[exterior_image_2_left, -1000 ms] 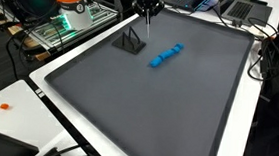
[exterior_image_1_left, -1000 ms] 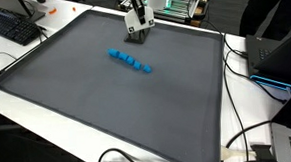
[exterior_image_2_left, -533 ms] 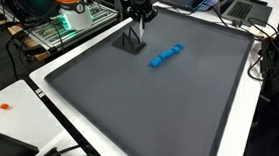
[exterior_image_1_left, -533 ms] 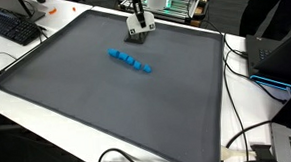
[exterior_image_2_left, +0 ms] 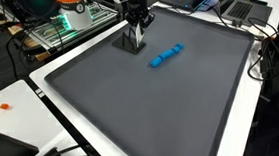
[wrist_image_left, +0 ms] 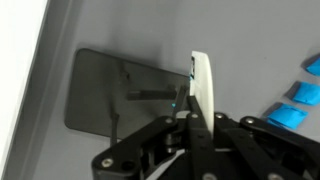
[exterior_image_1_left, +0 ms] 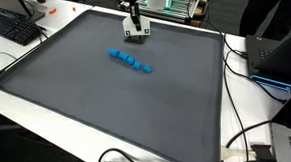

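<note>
Lab bench (exterior_image_1_left: 70,7) is covered by a big dark-grey mat (exterior_image_1_left: 107,113) w/ a dark border; a keyboard (exterior_image_1_left: 12,26) and cables (exterior_image_1_left: 247,66) are seen off the mat.

The claw (exterior_image_1_left: 133,28) is found at the far edge of the mat, pointed down, its fingers brought together and clamped on a thin white plate (exterior_image_1_left: 134,35). In the wrist view the claw (wrist_image_left: 192,120) is seen pinching this plate (wrist_image_left: 200,85) across its two faces, approx. at the top edge, w/ the plate hanging upright and edge-on. Whether the lower edge touches the mat cannot be told.

Handling, as judged: the plate is prob. light and stiff, given how thin it is and how straight it hangs. The smooth faces may be slippery, so a swing or twist in the grip is possible. It is best taken across the faces near an edge, as here; lying flat it would be hard to get under.

Just beside the plate a dark rounded rectangle (wrist_image_left: 125,90) is seen on the mat (exterior_image_2_left: 157,110); the flat base of a stand w/ upright bars. Further toward the mat's middle, apart from the claw (exterior_image_2_left: 138,30), a short row of blue blocks (exterior_image_2_left: 165,56) is laid w/ small gaps between them.

No containers can be made out on the mat.
</note>
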Motion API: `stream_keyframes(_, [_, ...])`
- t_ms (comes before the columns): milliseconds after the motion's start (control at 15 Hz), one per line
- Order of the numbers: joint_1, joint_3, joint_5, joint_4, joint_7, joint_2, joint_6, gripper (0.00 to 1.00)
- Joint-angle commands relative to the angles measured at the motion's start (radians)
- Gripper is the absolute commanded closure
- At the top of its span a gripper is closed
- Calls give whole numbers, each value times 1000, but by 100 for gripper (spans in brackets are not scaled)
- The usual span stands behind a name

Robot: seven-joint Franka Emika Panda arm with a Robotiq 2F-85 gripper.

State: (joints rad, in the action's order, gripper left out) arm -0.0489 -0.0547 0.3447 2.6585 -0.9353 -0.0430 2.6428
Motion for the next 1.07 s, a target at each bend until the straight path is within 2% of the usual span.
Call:
stream_keyframes(0, [3,0,24,32,-43,-3,49,99])
stream_keyframes(533, [2,5,103,38,-42,25,93,99])
stream_keyframes(1000, [5,8,108,33,-52,62,122,99])
